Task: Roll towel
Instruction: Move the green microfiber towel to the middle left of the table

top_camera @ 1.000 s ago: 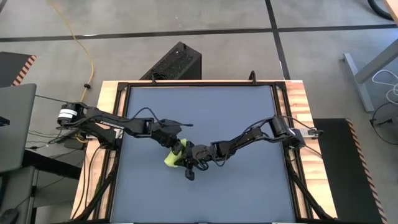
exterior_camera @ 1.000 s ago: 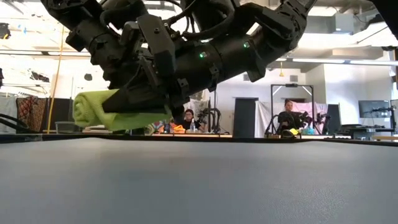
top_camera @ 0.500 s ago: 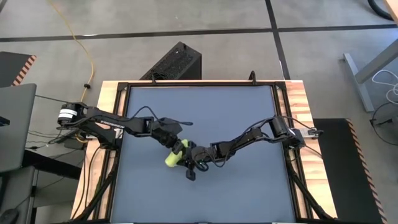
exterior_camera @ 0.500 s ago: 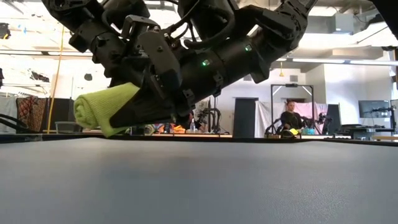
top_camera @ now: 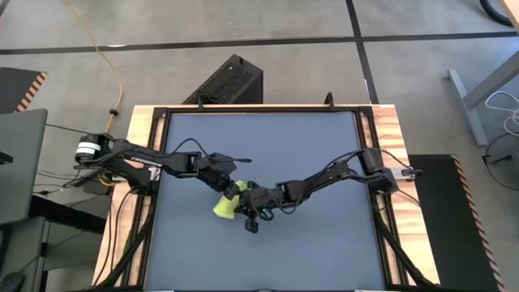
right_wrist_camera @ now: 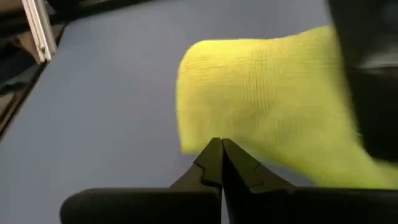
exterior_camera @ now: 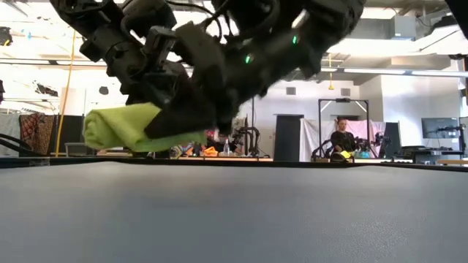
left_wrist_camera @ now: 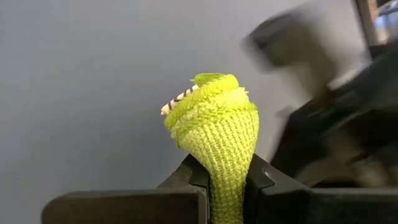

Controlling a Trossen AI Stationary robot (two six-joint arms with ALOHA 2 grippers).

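Left arm reaches in from the table's (top_camera: 324, 130) left edge. Left gripper (top_camera: 230, 192) is clenched on the towel (top_camera: 223, 208), near the middle of the table, toward its front. The left wrist view shows the cloth pinched between both fingers (left_wrist_camera: 189, 186), with a spiral end (left_wrist_camera: 211, 99) standing above them: already wound into a roll.

Right gripper (top_camera: 250, 212) sits just beside the roll on its right, jaws pressed together. In the right wrist view the tips (right_wrist_camera: 221, 155) meet in front of the cloth with nothing visibly between them.

Judgement: light, soft, limp terry; it will likely unwind if let go. Best held across the roll's middle, over the loose edge.

The low view alone shows the towel (exterior_camera: 124, 128) lifted clear of the table; the high view alone shows where it lies.
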